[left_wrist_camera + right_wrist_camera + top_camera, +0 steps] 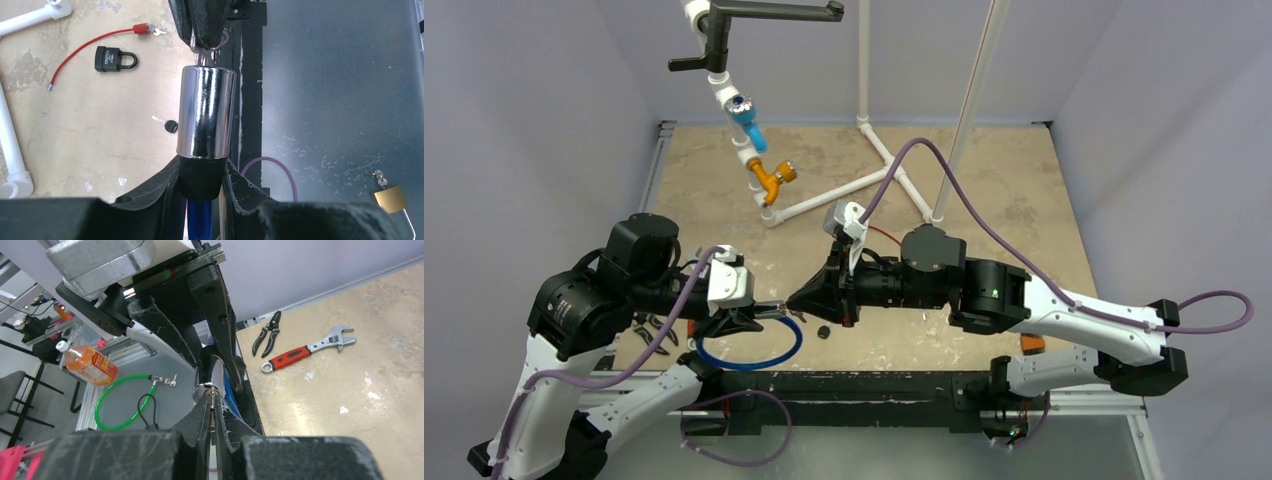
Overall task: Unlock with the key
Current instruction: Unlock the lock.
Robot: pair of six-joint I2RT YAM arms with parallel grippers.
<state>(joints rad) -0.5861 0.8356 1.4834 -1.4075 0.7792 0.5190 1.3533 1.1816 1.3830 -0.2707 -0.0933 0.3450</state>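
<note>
A chrome cylinder lock (207, 112) on a blue cable (749, 357) is held level above the table's near edge. My left gripper (202, 172) is shut on the lock's black end, where the blue cable (200, 220) comes out. In the top view the left gripper (759, 315) meets my right gripper (796, 300) tip to tip. My right gripper (214, 402) is shut on a thin silver key (213, 399), whose tip sits at the keyhole in the lock's free end (207, 388). How deep the key goes is hidden.
On the table lie a black padlock (114, 59), a red cable with keys (95, 42), a loose black-headed key (167, 124), pliers (267, 335) and a red-handled wrench (310, 350). A brass padlock (390, 198) and a green cable lock (122, 400) lie off the near edge. A white pipe frame (824, 200) stands behind.
</note>
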